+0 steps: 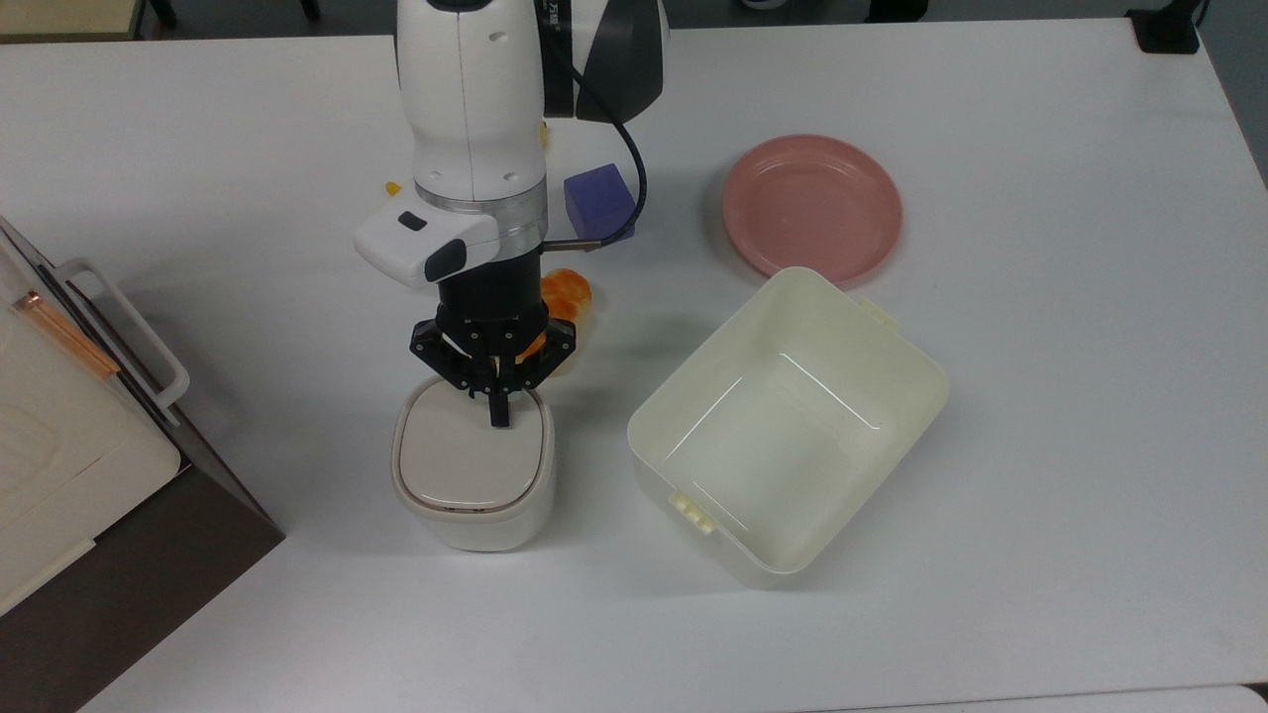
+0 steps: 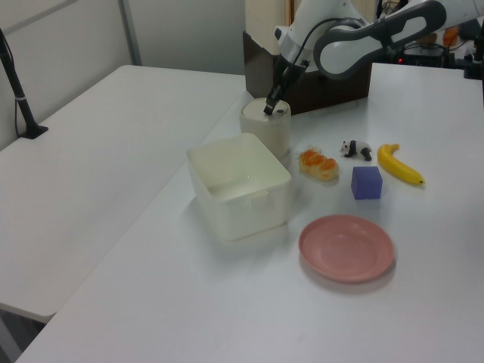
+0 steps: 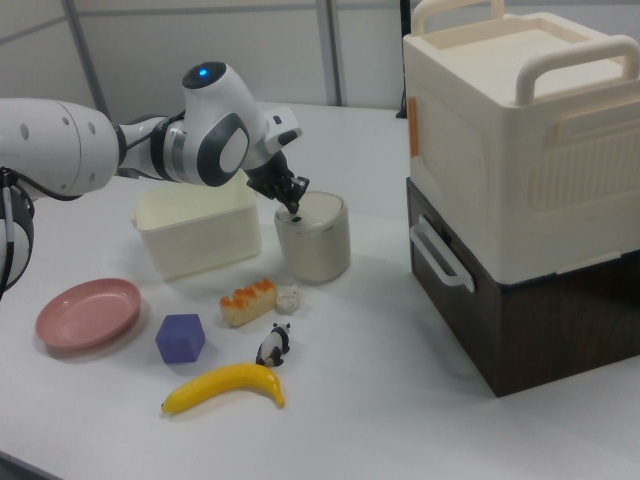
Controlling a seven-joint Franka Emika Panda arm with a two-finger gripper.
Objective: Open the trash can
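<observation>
Lid: though the gripper (image 1: 497, 416) is right on top of it, the lid (image 1: 468, 456) of the trash can (image 1: 474, 473) lies flat and closed, so the opening itself is not done yet.
Progress: by my reckoning the approach is finished and the press is what remains; the lid has to pop up before the job counts.
Gripper: its two fingers are pressed together into a single narrow tip, holding nothing, and pointing down at a slant.
Contact: in the top view the tip sits at the lid's edge nearest the arm, where I'd expect the small dark button to be, since the fingers cover that spot; whether it is pushing or merely touching I cannot tell.
Trash can: directly beneath the gripper, its body reaching away from the arm past the fingertips; in the left view the tip (image 2: 268, 110) meets the top of the can (image 2: 266, 128).
Side look: in the right view the tip (image 3: 294, 212) rests at the can's (image 3: 314, 240) rim.
Neighbours: an orange pastry (image 1: 565, 295) lies just behind the gripper, and a big open tub (image 1: 788, 421) sits off to the top view's right of it, well clear.
</observation>
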